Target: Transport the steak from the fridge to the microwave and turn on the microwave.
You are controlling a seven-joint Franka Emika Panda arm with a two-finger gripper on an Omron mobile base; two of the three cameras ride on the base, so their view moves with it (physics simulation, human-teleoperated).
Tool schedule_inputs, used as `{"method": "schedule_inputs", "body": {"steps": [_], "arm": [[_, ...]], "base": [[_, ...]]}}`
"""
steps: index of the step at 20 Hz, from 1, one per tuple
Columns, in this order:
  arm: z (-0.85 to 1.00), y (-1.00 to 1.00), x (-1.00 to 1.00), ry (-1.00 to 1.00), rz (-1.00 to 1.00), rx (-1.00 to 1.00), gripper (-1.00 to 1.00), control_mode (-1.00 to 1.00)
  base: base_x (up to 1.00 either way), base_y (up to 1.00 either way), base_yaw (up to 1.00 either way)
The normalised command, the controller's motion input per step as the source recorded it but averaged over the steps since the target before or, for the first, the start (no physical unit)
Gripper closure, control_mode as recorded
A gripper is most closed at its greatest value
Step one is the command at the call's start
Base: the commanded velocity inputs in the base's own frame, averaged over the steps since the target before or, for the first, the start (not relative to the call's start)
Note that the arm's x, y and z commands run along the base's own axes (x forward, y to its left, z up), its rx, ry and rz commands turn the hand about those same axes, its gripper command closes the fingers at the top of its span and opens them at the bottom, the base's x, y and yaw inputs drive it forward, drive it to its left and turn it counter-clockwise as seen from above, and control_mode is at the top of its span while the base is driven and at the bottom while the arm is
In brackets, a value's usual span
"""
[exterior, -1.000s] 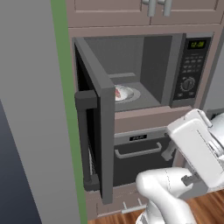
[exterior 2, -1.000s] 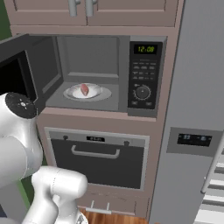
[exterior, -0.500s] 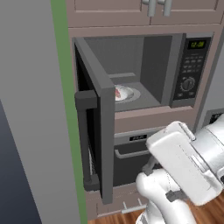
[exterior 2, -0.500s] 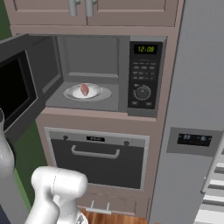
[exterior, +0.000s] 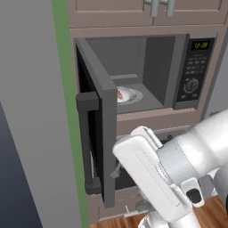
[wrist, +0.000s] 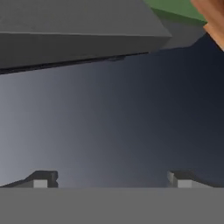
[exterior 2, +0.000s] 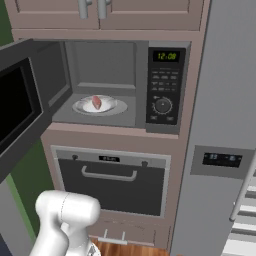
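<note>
Fridge point(exterior 2: 225, 100) stands on the right with its door ajar. Microwave point(exterior 2: 120, 82) is next to it, door point(exterior: 95, 120) swung wide to the left, oven point(exterior 2: 112, 180) underneath. Steak point(exterior 2: 97, 103) sits on the plate point(exterior 2: 112, 106) inside, long side running front to back. Gripper point(wrist: 111, 180) has its fingers spread apart, holding nothing.

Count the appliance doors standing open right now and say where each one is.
2: the microwave door is swung wide to the left, steak inside. The oven below is shut. The fridge door on the right is open.
</note>
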Motion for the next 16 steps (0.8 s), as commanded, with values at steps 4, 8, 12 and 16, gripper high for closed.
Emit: {"method": "schedule_inputs", "body": {"steps": [4, 8, 12, 16], "arm": [[-0.16, 0.54, 0.21, 0.02, -0.36, -0.02, -1.00, -1.00], [-0.12, 0.56, 0.27, 0.00, -0.38, -0.06, -1.00, -1.00], [-0.09, 0.47, 0.37, 0.00, -0.38, -0.16, -1.00, -1.00], [-0.12, 0.27, 0.40, 0.00, -0.44, -0.19, -1.00, -1.00]], "base": [[0.00, 0.00, 0.00], [0.00, 0.00, 0.00], [0.00, 0.00, 0.00], [0.00, 0.00, 0.00]]}}
